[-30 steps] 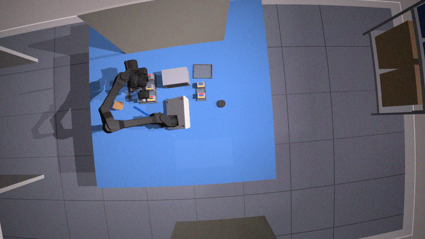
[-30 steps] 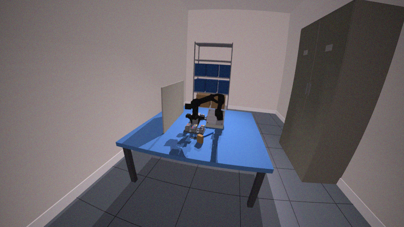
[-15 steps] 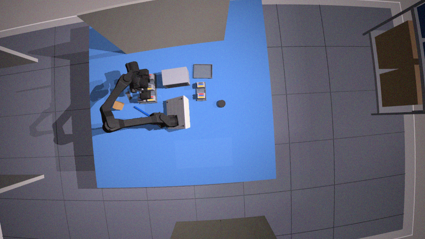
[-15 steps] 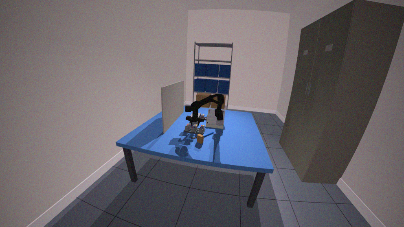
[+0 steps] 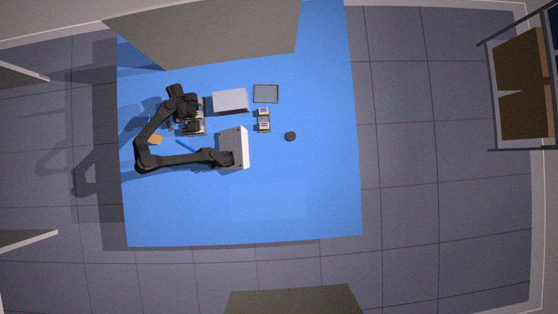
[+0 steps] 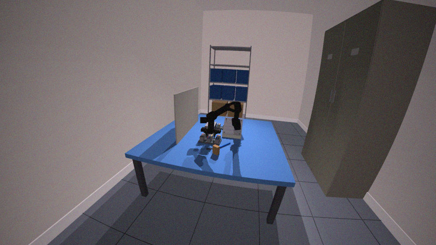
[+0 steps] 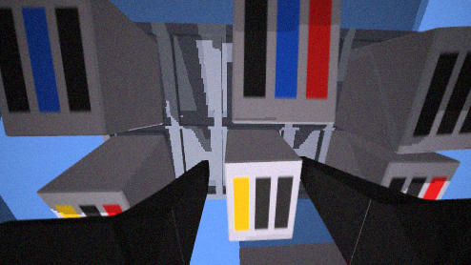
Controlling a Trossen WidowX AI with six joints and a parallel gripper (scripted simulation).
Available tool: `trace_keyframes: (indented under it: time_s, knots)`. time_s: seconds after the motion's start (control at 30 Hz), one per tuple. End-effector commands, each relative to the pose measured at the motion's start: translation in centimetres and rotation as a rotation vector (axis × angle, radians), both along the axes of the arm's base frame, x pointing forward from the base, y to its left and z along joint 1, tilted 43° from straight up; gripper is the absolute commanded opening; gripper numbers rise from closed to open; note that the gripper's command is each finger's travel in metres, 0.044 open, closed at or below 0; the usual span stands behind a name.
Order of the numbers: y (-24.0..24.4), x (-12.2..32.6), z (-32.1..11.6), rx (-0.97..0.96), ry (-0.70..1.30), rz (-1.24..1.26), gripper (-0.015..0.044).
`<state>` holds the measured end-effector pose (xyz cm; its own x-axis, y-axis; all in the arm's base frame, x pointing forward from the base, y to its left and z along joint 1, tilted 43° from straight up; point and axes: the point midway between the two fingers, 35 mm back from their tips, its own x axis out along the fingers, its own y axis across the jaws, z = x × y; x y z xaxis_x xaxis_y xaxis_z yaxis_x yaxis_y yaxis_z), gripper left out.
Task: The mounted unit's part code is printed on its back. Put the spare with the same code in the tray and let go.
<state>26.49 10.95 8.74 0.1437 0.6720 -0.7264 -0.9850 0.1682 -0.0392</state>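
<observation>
My gripper is open and empty, low over the spare rack. In the wrist view its fingertips stand on either side of a spare with yellow-black-black bars, the right tip close to its edge, with a gap at the left. Other spares carry black-blue-black, black-blue-red, black bars, yellow-black-red and black-black-red. The grey tray is empty. Two striped units stand below it in the top view. I cannot tell which unit is the mounted one; no back code is readable.
A pale box stands between the rack and the tray. The arm's base block is below it. An upright panel stands at the side. A blue pen, an orange block and a black puck lie around.
</observation>
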Motion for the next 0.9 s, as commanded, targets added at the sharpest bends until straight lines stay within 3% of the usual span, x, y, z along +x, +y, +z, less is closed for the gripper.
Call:
trace_keyframes:
  time_s: [0.0, 0.03, 0.2, 0.43, 0.6, 0.87]
  knots:
    - [0.03, 0.02, -0.17, -0.002, 0.003, -0.006, 0.0300]
    - [0.03, 0.02, -0.17, -0.002, 0.003, -0.006, 0.0300]
    - [0.03, -0.01, -0.06, 0.000, 0.000, -0.001, 0.0169]
    - [0.03, -0.01, -0.06, 0.000, 0.000, -0.001, 0.0122]
    - [0.03, -0.01, -0.06, 0.000, 0.000, -0.001, 0.0000]
    - [-0.04, 0.00, -0.01, 0.000, 0.000, -0.001, 0.0000]
